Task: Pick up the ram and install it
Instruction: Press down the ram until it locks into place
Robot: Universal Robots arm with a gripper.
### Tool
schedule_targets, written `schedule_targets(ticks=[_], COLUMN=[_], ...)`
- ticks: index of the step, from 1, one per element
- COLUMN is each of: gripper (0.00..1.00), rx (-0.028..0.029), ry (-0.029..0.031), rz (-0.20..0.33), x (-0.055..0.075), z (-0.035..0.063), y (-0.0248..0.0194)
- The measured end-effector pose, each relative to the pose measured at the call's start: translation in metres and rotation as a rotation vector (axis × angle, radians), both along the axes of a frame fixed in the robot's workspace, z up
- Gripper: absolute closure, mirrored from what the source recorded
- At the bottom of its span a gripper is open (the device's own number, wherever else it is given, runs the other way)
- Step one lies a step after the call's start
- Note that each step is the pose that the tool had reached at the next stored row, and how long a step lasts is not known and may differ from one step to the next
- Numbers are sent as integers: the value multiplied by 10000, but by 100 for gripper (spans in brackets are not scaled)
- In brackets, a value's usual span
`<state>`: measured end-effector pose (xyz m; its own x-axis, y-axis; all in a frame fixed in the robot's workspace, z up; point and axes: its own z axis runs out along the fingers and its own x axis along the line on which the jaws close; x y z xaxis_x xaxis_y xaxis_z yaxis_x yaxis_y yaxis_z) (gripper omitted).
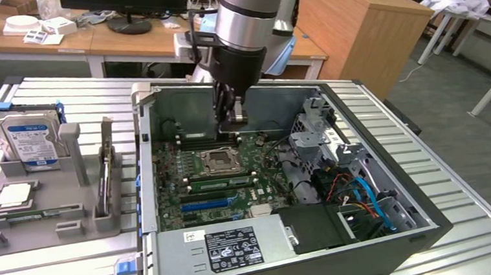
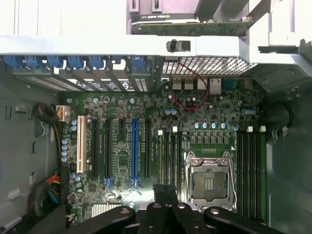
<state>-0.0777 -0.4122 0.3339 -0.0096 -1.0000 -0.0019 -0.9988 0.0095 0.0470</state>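
Green motherboard (image 2: 161, 146) below; end effector (image 2: 165, 192) closed narrow, poised over memory slots (image 2: 168, 156) at CPU socket's (image 2: 209, 181) nine o'clock. Keep vertical, press evenly.

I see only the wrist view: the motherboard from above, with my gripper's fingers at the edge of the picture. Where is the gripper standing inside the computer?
Observer: The gripper hangs inside the open case, just on the near side of the processor socket, above the memory slots.
Operator: What stands outside the case?
Observer: On the exterior view's left there is a grey holder, and a hard drive stands upright in it.
Operator: And on the other side of the board?
Observer: Blue cables run inside the case, at the exterior view's right of the board.
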Motion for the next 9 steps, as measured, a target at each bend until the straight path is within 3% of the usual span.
schedule_targets(ticks=[9], gripper=[89], rx=[1], ry=[-1], rz=[0], x=[143], z=[-1], y=[0])
